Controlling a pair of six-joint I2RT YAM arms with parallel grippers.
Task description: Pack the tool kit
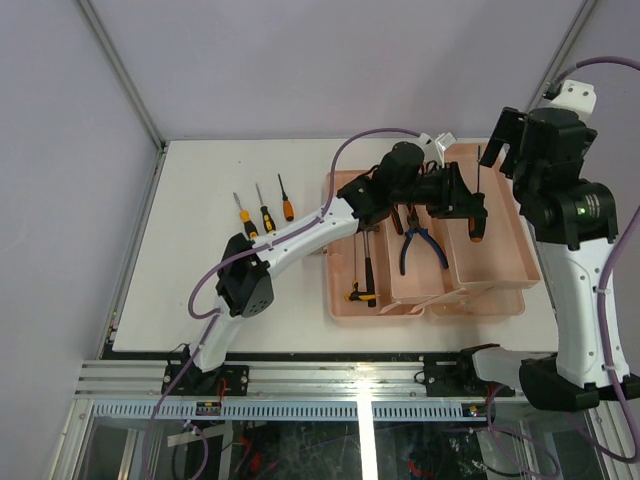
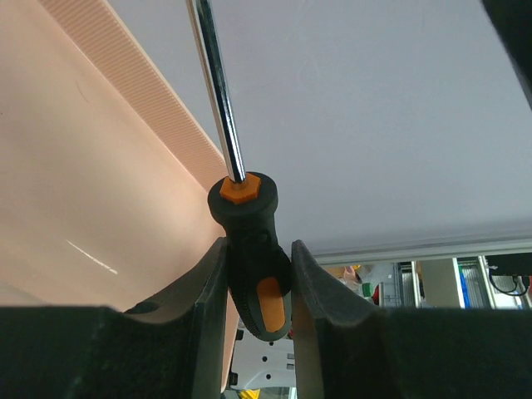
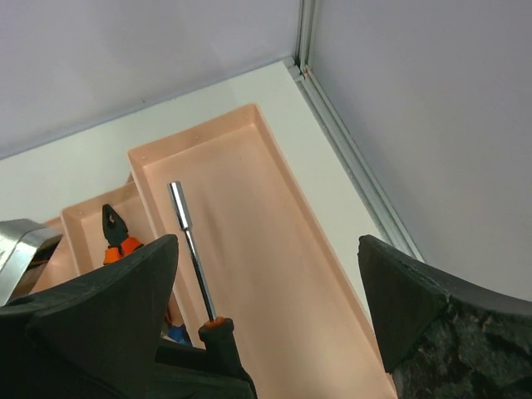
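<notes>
Table (image 1: 200, 250): is carrying the tray and some loose tools.
Tray (image 1: 430, 312): is lying at the right side of the table, with long compartments side by side.
Left gripper (image 2: 258, 274): is reaching over the tray, its fingers (image 2: 208, 291) pinching the black-orange handle of the nut driver.
Right gripper (image 1: 507, 140): is hanging above the far right end of the tray, fingers spread wide, holding nothing.
Nut driver (image 2: 249, 249): is being held over the rightmost compartment, shaft pointing to the far end.
Pliers (image 1: 420, 245): are lying in the middle compartment.
Three screwdrivers (image 1: 263, 212): are lying on the table, left of the tray.
</notes>
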